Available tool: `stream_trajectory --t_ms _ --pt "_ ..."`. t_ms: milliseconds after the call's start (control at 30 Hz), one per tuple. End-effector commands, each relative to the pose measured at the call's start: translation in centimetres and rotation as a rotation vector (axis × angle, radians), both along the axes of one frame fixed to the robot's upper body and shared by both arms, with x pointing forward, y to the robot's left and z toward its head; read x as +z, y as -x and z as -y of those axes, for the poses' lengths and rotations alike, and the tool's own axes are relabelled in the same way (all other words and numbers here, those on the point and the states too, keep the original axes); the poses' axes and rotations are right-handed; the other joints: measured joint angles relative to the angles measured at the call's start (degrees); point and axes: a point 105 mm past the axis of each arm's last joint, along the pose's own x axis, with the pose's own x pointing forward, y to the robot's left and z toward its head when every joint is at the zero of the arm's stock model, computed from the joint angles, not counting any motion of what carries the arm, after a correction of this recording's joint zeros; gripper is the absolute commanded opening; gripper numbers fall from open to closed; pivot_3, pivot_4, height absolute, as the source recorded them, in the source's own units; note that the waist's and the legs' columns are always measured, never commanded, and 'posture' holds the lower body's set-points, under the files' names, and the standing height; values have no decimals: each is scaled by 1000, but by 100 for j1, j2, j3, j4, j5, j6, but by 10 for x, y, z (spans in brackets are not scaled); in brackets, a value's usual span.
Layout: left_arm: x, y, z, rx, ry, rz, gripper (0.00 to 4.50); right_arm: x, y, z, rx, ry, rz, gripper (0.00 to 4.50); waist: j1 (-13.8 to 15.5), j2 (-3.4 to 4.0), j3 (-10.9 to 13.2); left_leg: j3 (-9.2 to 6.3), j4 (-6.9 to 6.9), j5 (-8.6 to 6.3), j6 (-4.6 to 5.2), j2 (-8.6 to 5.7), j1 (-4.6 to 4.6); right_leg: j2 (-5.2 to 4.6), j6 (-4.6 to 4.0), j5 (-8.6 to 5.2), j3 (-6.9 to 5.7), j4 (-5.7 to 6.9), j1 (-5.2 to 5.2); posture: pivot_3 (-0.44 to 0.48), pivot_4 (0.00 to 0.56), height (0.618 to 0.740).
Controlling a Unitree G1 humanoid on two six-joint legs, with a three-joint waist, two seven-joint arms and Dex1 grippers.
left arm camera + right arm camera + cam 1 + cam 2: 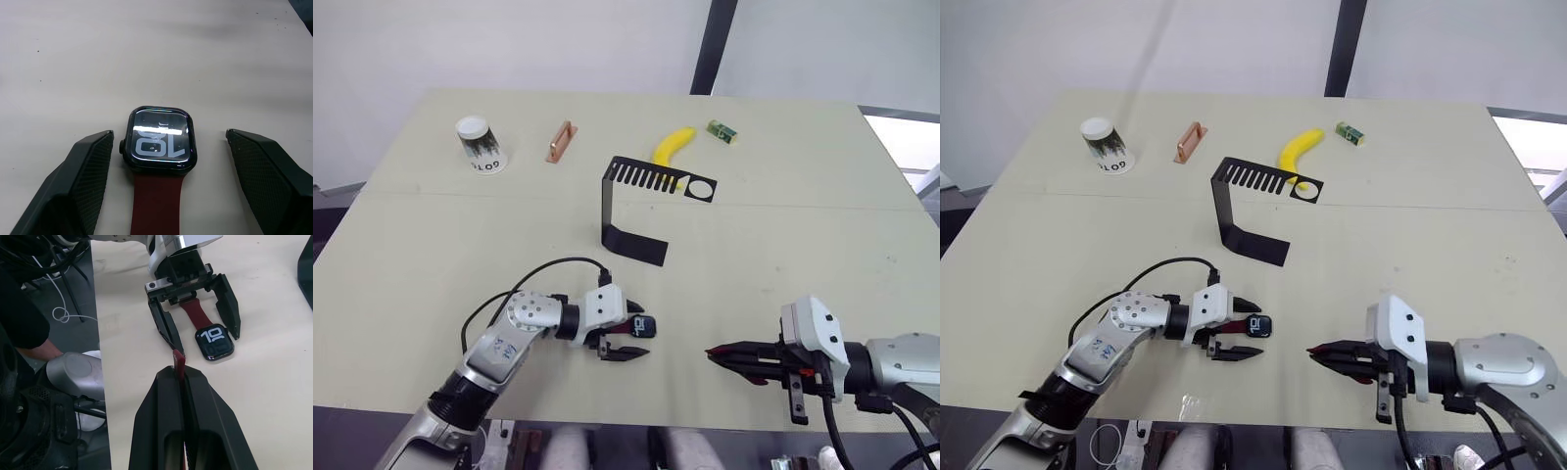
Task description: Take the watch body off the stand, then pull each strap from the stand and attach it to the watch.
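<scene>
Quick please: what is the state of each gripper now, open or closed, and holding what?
Left gripper: open, fingers on either side of the watch body, which lies on the table with one strap attached.
Right gripper: closed on the second strap.

1 watch body (160,140), 2 straps (155,205), 1 stand (641,201), 1 cup (481,145), 1 banana (674,145).

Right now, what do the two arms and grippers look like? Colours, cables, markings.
Both arms are silver-grey metal with white wrist housings. Each gripper has two black tapered fingers with cross-hatched pads. A black cable loops from the left gripper back along its forearm, which carries small dark markings. More black cables hang under the right gripper's wrist.
</scene>
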Motion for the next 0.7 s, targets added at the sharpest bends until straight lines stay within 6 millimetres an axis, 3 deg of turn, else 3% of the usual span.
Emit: stream_trajectory --t_ms 33,100,133,200,300,567,700 --pt "-2 0 2 -18 -17 5 3963 4 2 -3 7 -4 37 0 0 0 0 0 1 0 0 0 0 0 0 0 0 1 0 0 150 740" --pt "-2 -1 2 -20 -19 7 3963 3 2 -3 8 -2 36 0 0 0 0 0 5 0 0 0 0 0 0 0 0 4 0 0 150 740" --pt "-2 -2 2 -20 -19 8 3708 3 2 -3 9 -1 35 0 0 0 0 0 6 0 0 0 0 0 0 0 0 4 0 0 150 740" --pt "-2 -2 2 -20 -18 10 3110 3 2 -3 10 1 36 0 1 0 0 0 7 0 0 0 0 0 0 0 0 6 0 0 150 740" --pt "-2 -2 3 -20 -12 6 1675 3 3 -3 11 4 38 0 -1 0 0 0 7 -1 1 1 0 1 0 0 0 9 0 0 150 740" --pt "15 -6 2 32 57 -101 1595 6 -2 -1 20 42 105 0 -5 0 0 0 10 -1 1 1 0 2 0 0 0 13 0 0 150 740" --pt "41 -8 0 87 200 -388 1595 10 -19 -4 30 135 264 0 -16 -1 0 -1 16 0 1 2 0 4 0 0 0 22 -3 0 150 740"
